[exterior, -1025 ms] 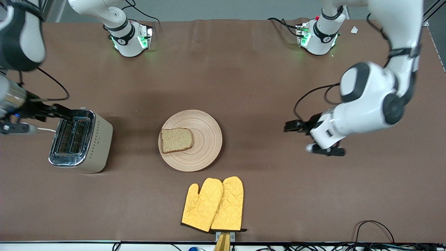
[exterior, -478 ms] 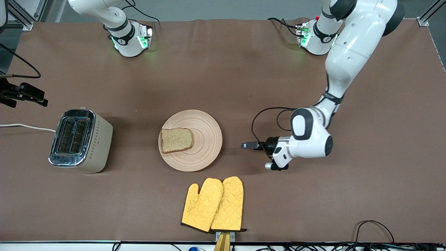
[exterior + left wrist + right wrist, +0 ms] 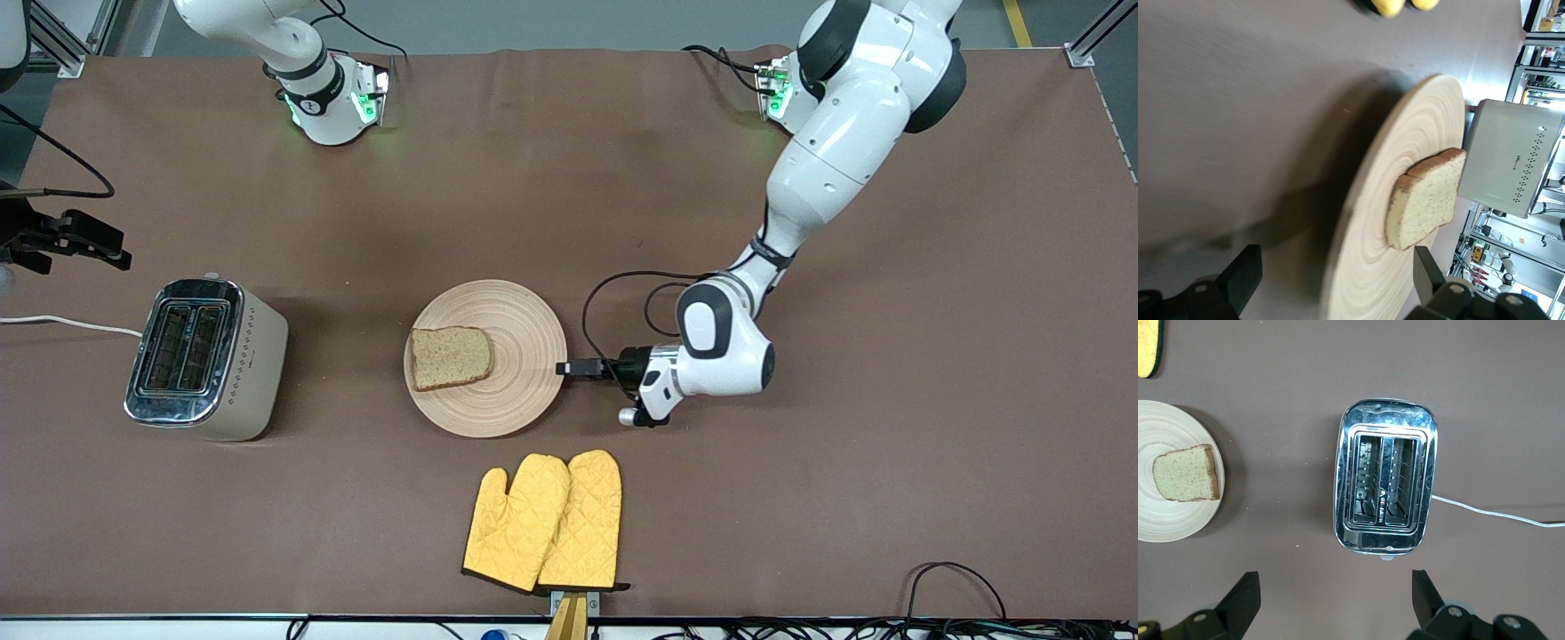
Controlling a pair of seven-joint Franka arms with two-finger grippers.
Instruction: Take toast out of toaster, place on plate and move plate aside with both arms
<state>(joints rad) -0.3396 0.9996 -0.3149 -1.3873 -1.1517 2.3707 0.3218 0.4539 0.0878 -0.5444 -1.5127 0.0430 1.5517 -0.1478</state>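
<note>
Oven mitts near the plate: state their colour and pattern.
The oven mitts are bright yellow with a quilted diamond stitch and dark trim at the cuffs; the front view shows them best.

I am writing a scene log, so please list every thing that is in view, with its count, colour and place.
toast: one, greenish-brown, on the plate, toward the toaster's side.
plate: one, pale beige wood, mid-table.
toaster: one, cream and chrome, slots empty, toward the right arm's end.
oven mitts: two, yellow, side by side, nearer the front camera than the plate.
table: one, brown cover.
left gripper: one, black, low at the plate's rim, jaws open either side of it.
right gripper: one, black, raised above the toaster, jaws open, waiting.
</note>
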